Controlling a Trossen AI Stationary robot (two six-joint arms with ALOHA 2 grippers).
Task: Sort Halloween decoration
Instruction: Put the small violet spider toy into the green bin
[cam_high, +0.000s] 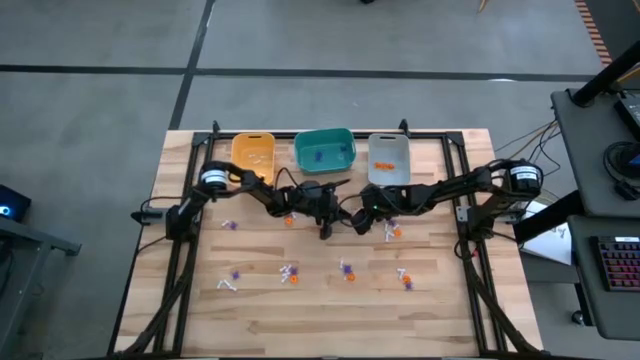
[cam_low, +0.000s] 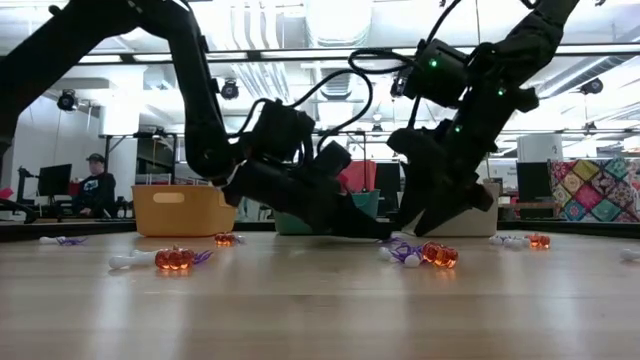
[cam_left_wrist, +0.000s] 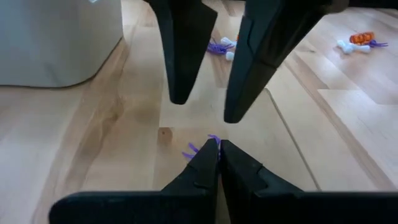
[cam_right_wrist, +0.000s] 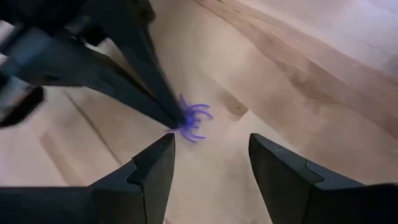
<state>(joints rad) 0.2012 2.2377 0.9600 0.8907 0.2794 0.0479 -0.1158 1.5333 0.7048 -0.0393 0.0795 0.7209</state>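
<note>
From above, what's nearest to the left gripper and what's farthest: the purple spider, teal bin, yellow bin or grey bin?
1. The purple spider: pinched in the tips of the left gripper.
2. The teal bin: middle of the row, straight behind the gripper.
3. The yellow bin, left end, and the grey bin, right end: the yellow one is farthest.

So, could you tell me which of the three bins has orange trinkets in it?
The grey bin, at the right end of the row; the teal bin holds purple-blue pieces.
</note>
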